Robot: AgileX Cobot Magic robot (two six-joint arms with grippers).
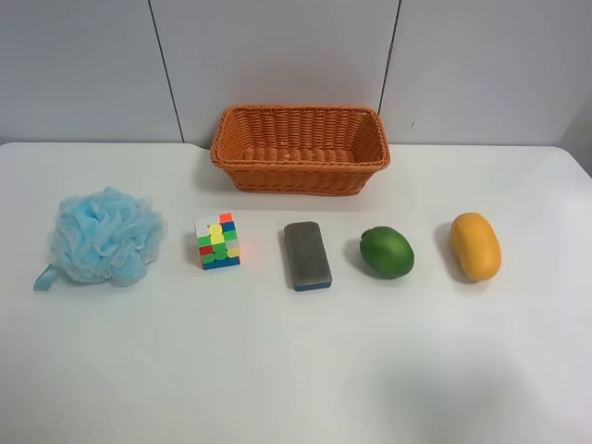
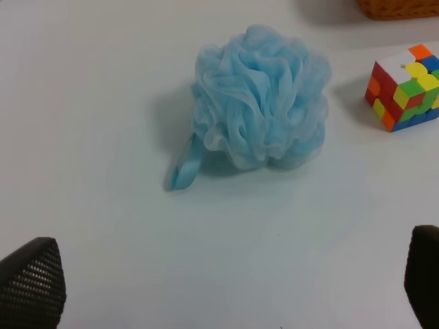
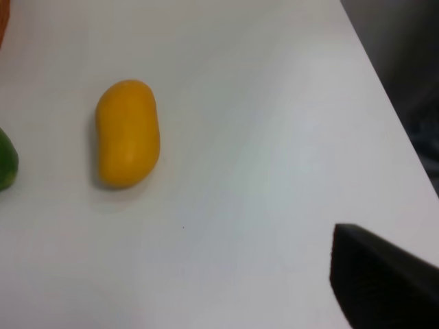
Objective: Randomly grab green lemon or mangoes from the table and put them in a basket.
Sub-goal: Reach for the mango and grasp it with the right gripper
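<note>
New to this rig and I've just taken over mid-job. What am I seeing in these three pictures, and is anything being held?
It is a two-armed robot; each arm ends in a gripper with a camera on its wrist. The wide picture comes from a high camera off the arms; neither arm shows in it. On the white table lie, left to right in that view, a blue bath pouf, a colour cube, a grey block, the green lemon and the mango, with the empty basket behind. The left wrist picture faces the pouf; the left gripper is open, fingers wide apart. The right wrist picture faces the mango; only one dark finger shows, but the right gripper is open. Every item lies on the table: nothing is held.
</note>
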